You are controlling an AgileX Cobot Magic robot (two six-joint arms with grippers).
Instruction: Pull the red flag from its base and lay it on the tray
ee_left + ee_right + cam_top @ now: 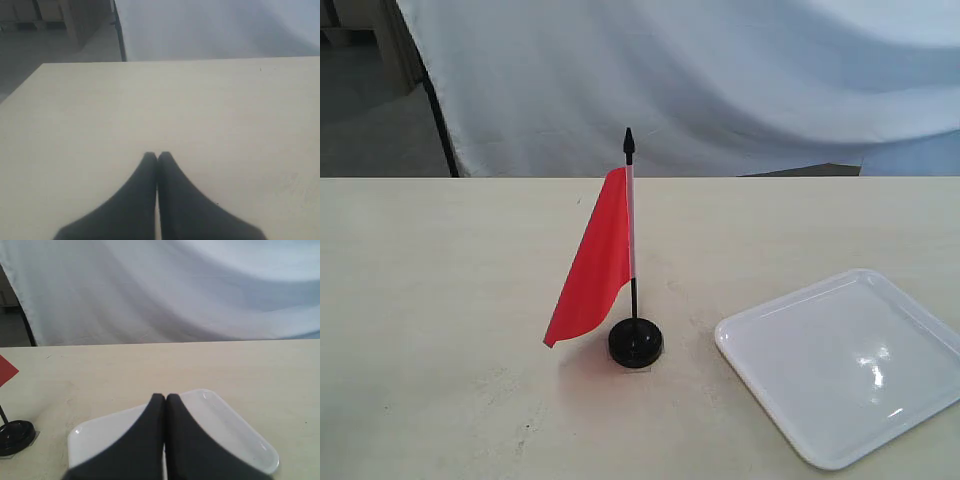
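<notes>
Behind the bench, a large white cloth backdrop (720,80) hangs in soft folds, with a thin dark pole (438,110) at its left edge. The wide, pale cream matte bench (430,300) carries all the rest. On its right side lies the shallow square glossy white plastic tray (845,365), with rounded corners and a raised rim; the frame edge cuts off one corner.

Near the middle of the bench, left of the tray and apart from it, the small red cloth flag on a thin stick (595,265) stands upright. Its black tip points up and its cloth droops to the left. Its lower end sits in the small round glossy black plastic base (636,343).

The left pincer (157,157) is clenched on nothing, dark fingers pressed together over bare bench. The right pincer (165,399) is likewise clenched and empty, and in its wrist view it hides part of the tray.
</notes>
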